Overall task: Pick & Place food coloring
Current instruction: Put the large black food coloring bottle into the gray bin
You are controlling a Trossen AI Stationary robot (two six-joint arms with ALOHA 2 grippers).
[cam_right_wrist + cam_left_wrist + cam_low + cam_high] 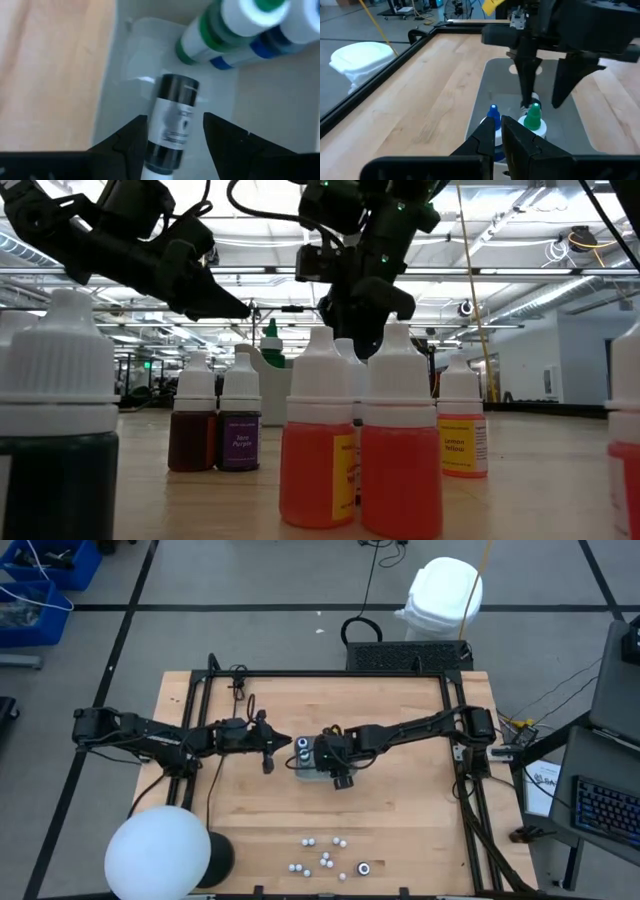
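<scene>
A translucent grey tray [305,772] lies mid-table. At its left end stand a green-capped bottle [534,116] and a blue-capped bottle [493,116]. My right gripper [175,120] is open over the tray, pointing steeply down. A black food coloring bottle [174,122] with a white label lies lengthwise between its fingers, over the tray floor [260,100]. My left gripper [500,122] is shut with nothing in it, level at the tray's left end, just short of the two bottles. Several loose bottles [325,858] stand near the table's front edge. My right gripper stands with one finger on each long side of the black bottle's body [167,135], and the fingers run along the bottle. A gap shows on one side. On the other side the finger's edge [142,127] meets the bottle's outline, and I cannot tell whether it touches.
In the low view, orange [360,470], yellow [462,440], purple [240,442] and dark red [192,440] bottles stand close to the lens. A white globe [158,852] sits at the front left corner. Black frame rails [452,720] border the table. Bare wood lies between tray and loose bottles.
</scene>
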